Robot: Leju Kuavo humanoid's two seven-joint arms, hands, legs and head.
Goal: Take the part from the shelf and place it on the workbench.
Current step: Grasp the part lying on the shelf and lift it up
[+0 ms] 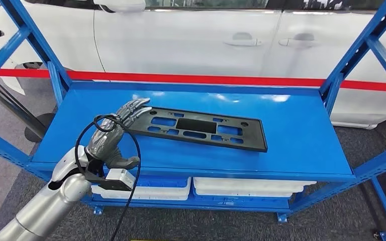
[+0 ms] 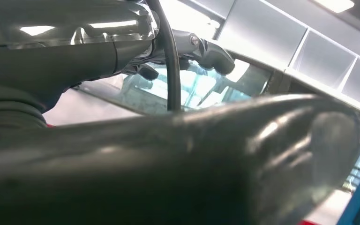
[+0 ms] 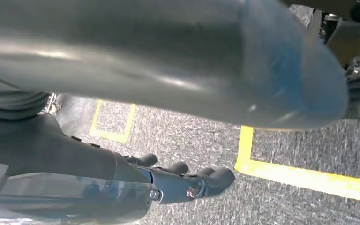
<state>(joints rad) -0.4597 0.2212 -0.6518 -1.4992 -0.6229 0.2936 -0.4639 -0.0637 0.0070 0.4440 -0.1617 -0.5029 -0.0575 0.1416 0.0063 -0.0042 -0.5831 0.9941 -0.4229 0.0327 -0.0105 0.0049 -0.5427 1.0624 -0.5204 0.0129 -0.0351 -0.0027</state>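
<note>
A flat black plastic part (image 1: 201,128) with several cut-outs lies on the blue shelf (image 1: 296,130), its long side running left to right. My left hand (image 1: 113,136) reaches in at the part's left end. Its fingers (image 1: 136,107) are stretched out over that end's corner, and the thumb (image 1: 125,161) hangs apart near the shelf's front edge, so the part is not gripped. In the left wrist view the thick thumb (image 2: 192,159) is up close, with the fingers (image 2: 208,51) beyond it. My right hand (image 3: 168,180) hangs over the floor with loosely extended fingers and holds nothing.
Blue slanted uprights (image 1: 354,52) frame the shelf on both sides. Two white bins (image 1: 251,187) sit on the level below. A white car (image 1: 191,40) stands right behind, with a red barrier band between it and the shelf. Yellow tape lines (image 3: 309,178) mark the grey carpet.
</note>
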